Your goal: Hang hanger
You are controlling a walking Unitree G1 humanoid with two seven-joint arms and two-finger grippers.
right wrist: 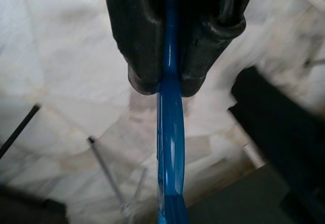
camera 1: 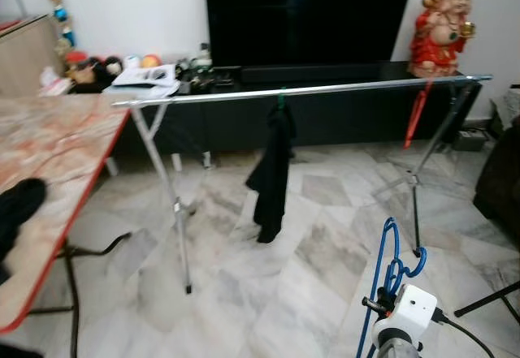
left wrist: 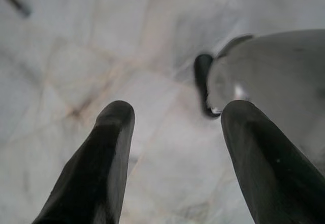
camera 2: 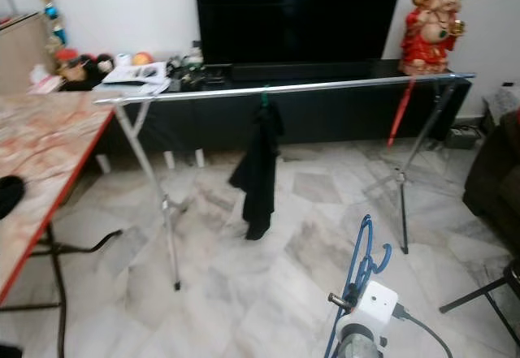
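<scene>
My right gripper (right wrist: 170, 82) is shut on a blue hanger (right wrist: 170, 148). In the eye views that blue hanger (camera 1: 391, 273) stands up from my right wrist, low at the right, well short of the silver rail (camera 1: 325, 90) of the drying rack. On the rail a black garment (camera 1: 272, 171) hangs from a green hanger, and a red hanger (camera 1: 417, 114) hangs near the right end. My left gripper (left wrist: 172, 117) is open, pointing down at the marble floor with nothing between its fingers.
A marble-topped table (camera 1: 57, 147) with a red edge stands at the left, a black cloth (camera 1: 18, 205) on it. Behind the rack are a low black TV cabinet (camera 1: 341, 114) and a red statue (camera 1: 439, 33). A dark sofa (camera 1: 500, 179) is at the right. Rack legs (camera 1: 177, 212) reach the floor.
</scene>
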